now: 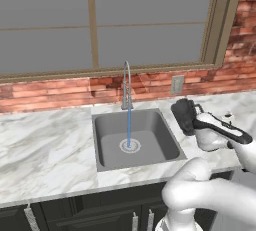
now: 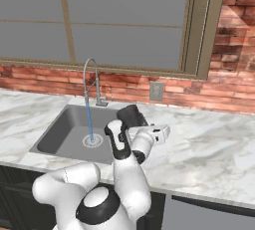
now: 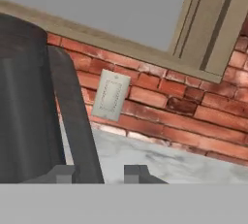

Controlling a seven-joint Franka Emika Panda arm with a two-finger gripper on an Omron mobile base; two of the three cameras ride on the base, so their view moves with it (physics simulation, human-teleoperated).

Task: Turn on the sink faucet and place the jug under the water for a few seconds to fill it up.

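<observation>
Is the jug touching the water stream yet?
Apart. In the left base view the jug sits right of the sink, with open basin between it and the water falling from the sink faucet.

A white, grey-veined marble countertop [image 1: 45,150] runs below the red brick wall. Set into it is a square grey recessed sink [image 1: 107,137], with a tall silver gooseneck faucet [image 1: 126,87] standing at its back rim.

Both base views look down at the sink [image 1: 135,137] (opposite sides); hand view hugs brick wall [image 3: 164,97].
</observation>
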